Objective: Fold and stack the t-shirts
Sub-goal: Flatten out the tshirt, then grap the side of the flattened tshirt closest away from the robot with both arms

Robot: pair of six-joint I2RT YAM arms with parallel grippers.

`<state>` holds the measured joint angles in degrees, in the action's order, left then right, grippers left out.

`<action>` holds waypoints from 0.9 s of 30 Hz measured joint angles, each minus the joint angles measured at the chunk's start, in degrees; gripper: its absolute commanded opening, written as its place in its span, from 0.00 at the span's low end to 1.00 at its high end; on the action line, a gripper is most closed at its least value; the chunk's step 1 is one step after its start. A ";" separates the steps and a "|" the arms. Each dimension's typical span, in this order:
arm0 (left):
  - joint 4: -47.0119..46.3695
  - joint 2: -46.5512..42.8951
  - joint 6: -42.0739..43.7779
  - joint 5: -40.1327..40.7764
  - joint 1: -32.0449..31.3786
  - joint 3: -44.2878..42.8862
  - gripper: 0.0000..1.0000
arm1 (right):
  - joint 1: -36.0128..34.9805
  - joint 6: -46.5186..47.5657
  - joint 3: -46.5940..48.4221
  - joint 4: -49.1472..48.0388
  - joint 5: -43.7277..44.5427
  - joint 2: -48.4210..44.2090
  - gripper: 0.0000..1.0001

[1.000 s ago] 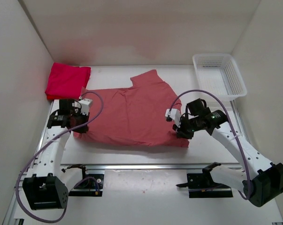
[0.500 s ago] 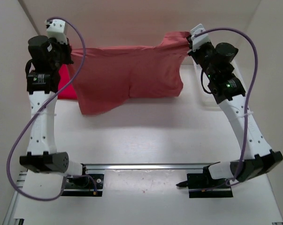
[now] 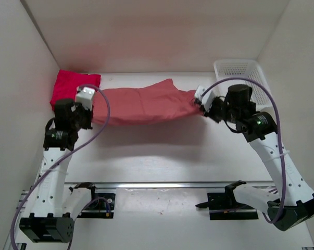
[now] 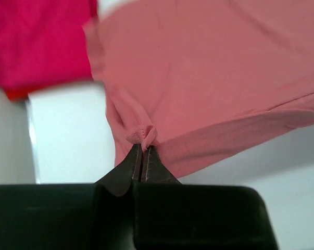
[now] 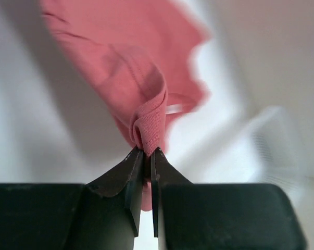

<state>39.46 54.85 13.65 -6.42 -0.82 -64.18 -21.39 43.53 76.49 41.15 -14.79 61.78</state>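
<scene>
whereas the pink shirt (image 3: 141, 104) hung high before, it now stretches low beside the red shirt (image 3: 73, 87), doubled over, left gripper (image 4: 142, 152) and right gripper (image 5: 146, 152) each clamped on its edge.

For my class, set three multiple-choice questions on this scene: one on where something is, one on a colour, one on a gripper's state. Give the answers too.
1. Where does the white basket stand?
A. at the back right of the table
B. at the back left
C. between the arm bases

2. What colour is the stretched-out t-shirt?
A. blue
B. salmon pink
C. white

3. What state is the left gripper in?
A. open, holding nothing
B. shut on the basket
C. shut on the t-shirt's edge

Answers:
1 A: the top view shows it at the far right.
2 B: all three views show pink cloth.
3 C: the left wrist view shows its jaws closed on a bunched fold of cloth.
</scene>
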 measured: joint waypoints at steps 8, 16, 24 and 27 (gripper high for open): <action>11.17 -14.03 6.56 0.39 1.16 17.64 0.00 | -5.31 0.44 -15.34 18.91 -11.82 -3.54 0.00; 15.63 -9.05 9.44 1.79 2.86 17.51 0.00 | -9.68 0.50 -21.75 18.99 -13.09 -3.78 0.00; 17.57 -2.45 5.70 1.77 8.13 15.32 0.00 | -4.76 -7.32 -23.91 -1.92 -10.08 -0.96 0.00; 17.42 2.47 3.48 1.68 9.49 15.06 0.00 | -3.98 -8.92 -24.11 -8.83 -9.66 2.32 0.00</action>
<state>56.88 57.32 17.12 -4.73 8.67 -49.12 -25.36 34.61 52.38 32.32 -24.45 64.10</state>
